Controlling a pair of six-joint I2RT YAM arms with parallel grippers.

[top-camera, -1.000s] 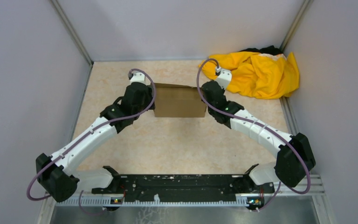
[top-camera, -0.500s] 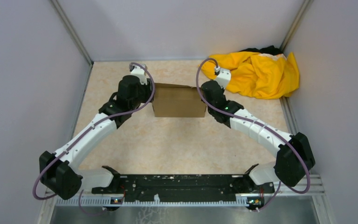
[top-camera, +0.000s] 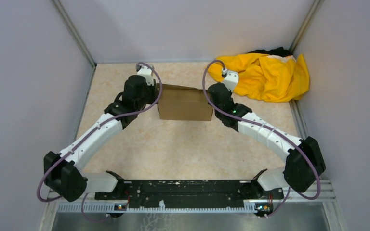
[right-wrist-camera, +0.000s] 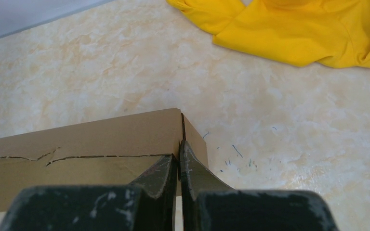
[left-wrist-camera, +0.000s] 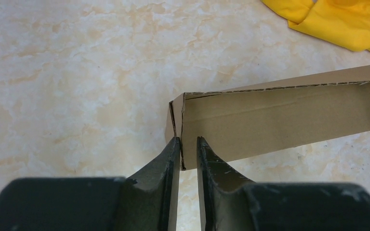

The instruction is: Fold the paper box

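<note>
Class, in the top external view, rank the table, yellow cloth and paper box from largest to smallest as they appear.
1. table, largest by far.
2. yellow cloth, clearly broader than the box.
3. paper box, smallest.

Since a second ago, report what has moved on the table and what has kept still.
The left tool, closing on the left end of the paper box, moved a little toward the far wall, and the box stayed about where it was. Nothing was newly taken or let go. The right tool on the right end and the yellow cloth stayed as they were.
</note>
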